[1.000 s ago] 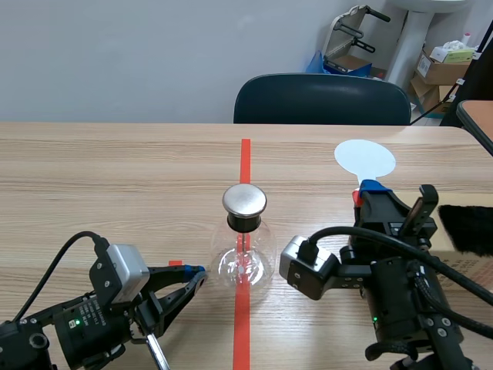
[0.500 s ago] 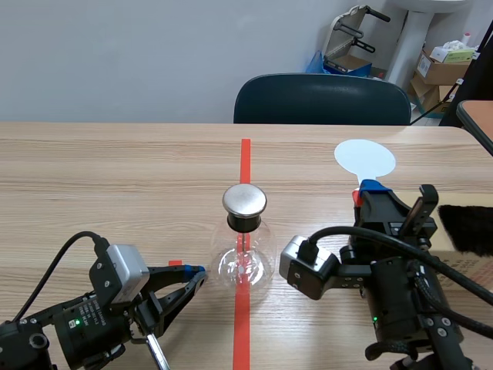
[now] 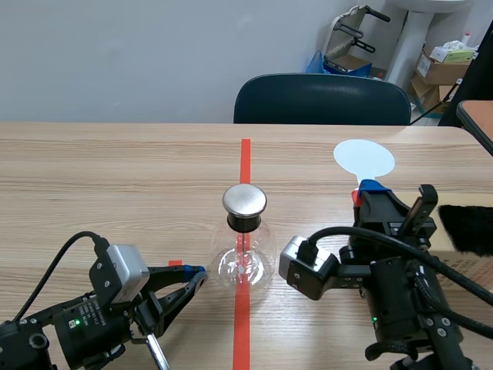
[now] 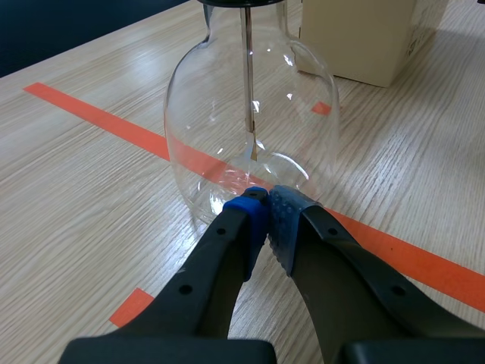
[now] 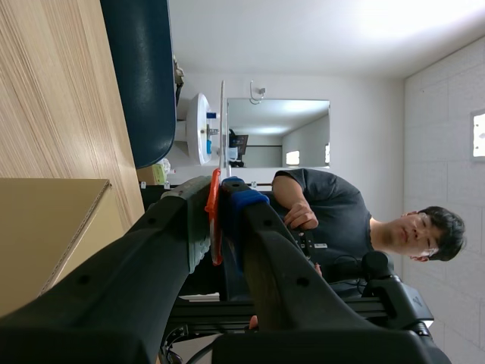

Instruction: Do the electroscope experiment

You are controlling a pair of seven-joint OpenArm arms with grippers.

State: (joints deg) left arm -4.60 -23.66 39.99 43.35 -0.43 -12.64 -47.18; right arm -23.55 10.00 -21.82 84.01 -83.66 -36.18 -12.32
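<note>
- Nothing on the table has visibly moved since the earlier frames; both arms hold the same poses and the disc sits in the same spot.
- The electroscope (image 3: 245, 247), a clear glass flask with a round metal cap (image 3: 245, 200) and a thin rod hanging inside, stands upright on the orange-red tape line (image 3: 245, 154) near the middle of the wooden table (image 3: 115, 169).
- The left gripper (image 3: 196, 271) lies low beside the flask's base. In the left wrist view its fingers (image 4: 267, 205) are clenched on nothing, blue pads pressed together just in front of the glass. Whether they touch it cannot be told.
- The right gripper (image 3: 370, 189) is raised on the other side of the flask and clamps the red handle (image 5: 214, 220) of a paddle. The paddle's pale round disc (image 3: 363, 158) stands above the fingertips, and the right wrist view shows it edge-on (image 5: 222, 129).
- A black fuzzy object (image 3: 466, 227) lies at the table's right edge.
- A dark blue chair (image 3: 322, 99) stands behind the table.
</note>
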